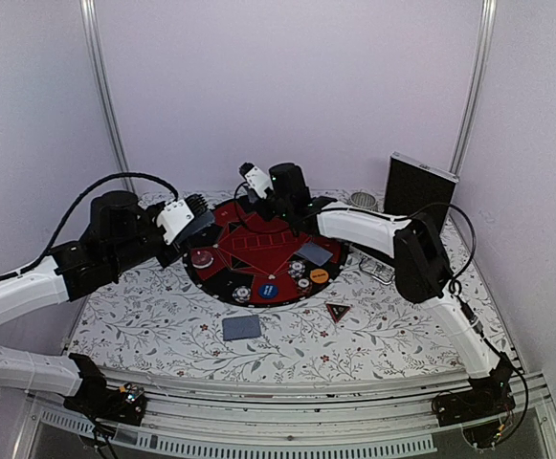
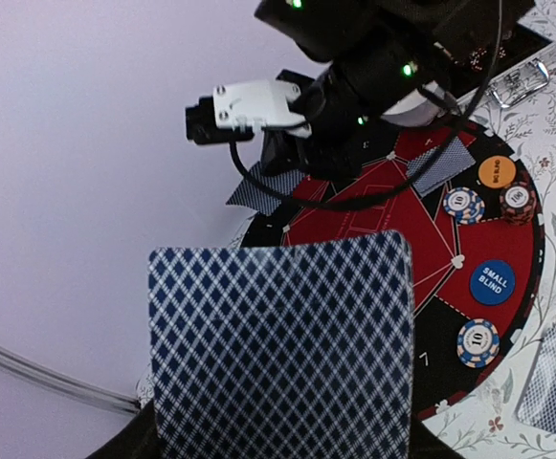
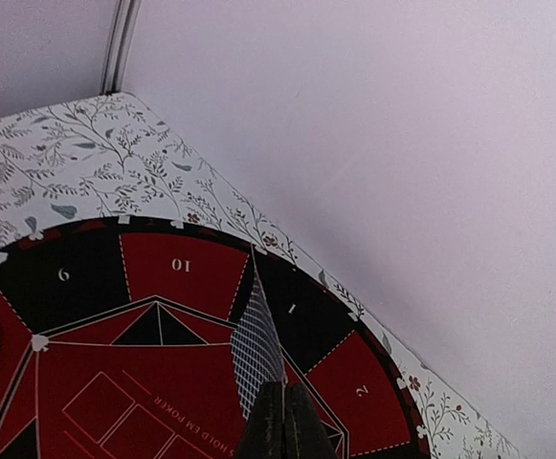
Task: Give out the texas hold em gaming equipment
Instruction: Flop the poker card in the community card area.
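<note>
Well, over on the left, the left claw (image 1: 199,222) pinches a blue-and-white diamond-backed playing card (image 2: 282,354) by the left rim of the round red-and-black felt poker mat (image 1: 258,247) on the floral bench (image 1: 144,320). Whether it's one card or several, I cannot tell. Further right, at the mat's far side, the right claw (image 3: 285,421), pressed together, nips a second diamond-backed card (image 3: 256,349) above the line between the wedges marked 10 and 1. I'd lower it flat inside one wedge before releasing.
</note>
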Controlling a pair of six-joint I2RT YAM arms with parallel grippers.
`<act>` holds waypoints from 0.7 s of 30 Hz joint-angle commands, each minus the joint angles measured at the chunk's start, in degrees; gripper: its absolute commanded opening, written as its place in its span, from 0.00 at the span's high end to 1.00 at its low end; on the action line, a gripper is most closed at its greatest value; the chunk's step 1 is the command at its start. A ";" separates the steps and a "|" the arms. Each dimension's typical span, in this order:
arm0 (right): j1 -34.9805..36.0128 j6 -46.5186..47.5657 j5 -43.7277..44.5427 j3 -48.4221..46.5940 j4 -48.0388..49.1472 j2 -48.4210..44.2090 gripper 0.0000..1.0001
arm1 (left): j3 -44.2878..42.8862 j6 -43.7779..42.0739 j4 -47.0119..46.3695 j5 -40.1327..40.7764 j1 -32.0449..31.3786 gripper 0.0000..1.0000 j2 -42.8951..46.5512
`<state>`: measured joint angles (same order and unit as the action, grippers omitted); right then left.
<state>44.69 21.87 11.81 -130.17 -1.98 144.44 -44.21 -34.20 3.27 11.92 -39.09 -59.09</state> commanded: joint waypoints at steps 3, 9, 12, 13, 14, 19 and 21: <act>4.40 14.67 8.12 -9.39 11.20 12.89 0.99 | -0.11 0.62 -2.74 -1.48 0.77 0.44 0.33; 6.52 19.14 8.15 -9.58 6.82 17.49 0.99 | -0.09 0.88 -2.56 -2.78 0.87 0.44 0.55; 7.15 20.11 6.99 -9.64 4.19 18.92 0.99 | -0.18 0.88 -2.36 -3.02 0.90 0.44 0.72; 7.36 20.14 6.28 -9.74 3.16 19.25 0.99 | -0.18 0.88 -2.37 -2.99 0.86 0.44 0.80; 7.42 19.94 5.07 -9.87 2.05 19.41 0.99 | -0.14 0.88 -2.39 -3.01 0.88 0.44 0.95; 7.52 15.60 0.89 -11.13 -1.66 19.38 0.99 | 0.04 0.85 -2.45 -3.19 0.86 0.44 1.51; 7.67 13.81 -0.74 -11.57 -2.75 19.15 0.99 | 0.15 0.80 -2.47 -3.31 0.86 0.44 1.76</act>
<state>52.60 39.38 14.79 -138.91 -1.30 162.50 -44.21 -33.98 2.44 9.45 -38.70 -58.70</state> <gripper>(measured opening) 0.011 0.563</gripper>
